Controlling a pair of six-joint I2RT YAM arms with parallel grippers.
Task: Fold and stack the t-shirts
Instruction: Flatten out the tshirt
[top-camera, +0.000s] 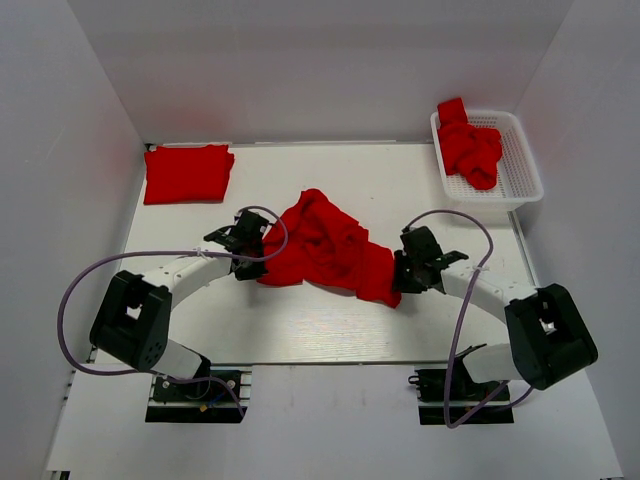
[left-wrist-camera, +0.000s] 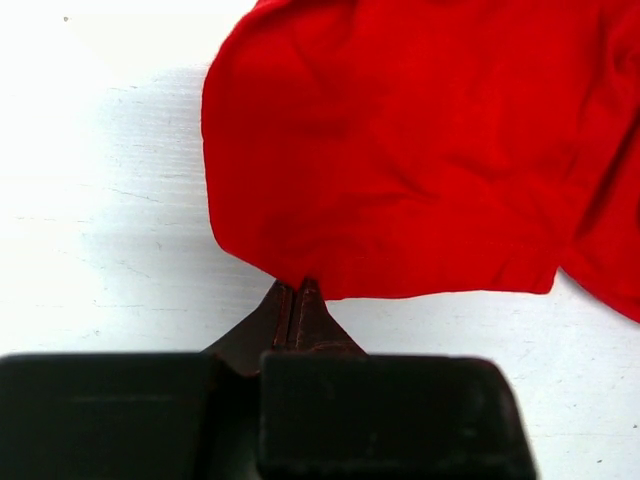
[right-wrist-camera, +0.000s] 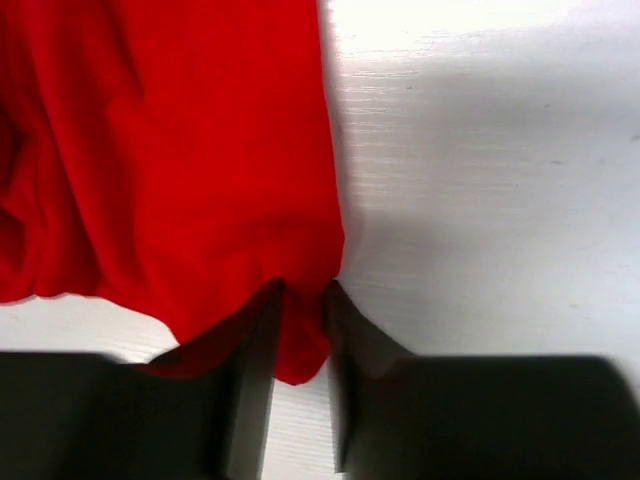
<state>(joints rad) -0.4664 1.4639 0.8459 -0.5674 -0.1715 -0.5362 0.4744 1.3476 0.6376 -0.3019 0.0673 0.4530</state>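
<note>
Red crumpled t-shirt (top-camera: 325, 245) lies mid-tabletop (top-camera: 300, 320), my left pincer (left-wrist-camera: 297, 292) clamped on its edge and right pincer still closing on it; beyond I count one folded t-shirt (top-camera: 187, 172) far left and one basket (top-camera: 527, 172) holding bunched red cloth (top-camera: 470, 152) far right.

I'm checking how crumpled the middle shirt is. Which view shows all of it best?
Top external: the crumpled t-shirt shows whole, edge to edge. The left wrist view shows only the part by the left hand, which pinches its edge; the right wrist view only the part by the right hand, whose fingers are still closing on it.
</note>
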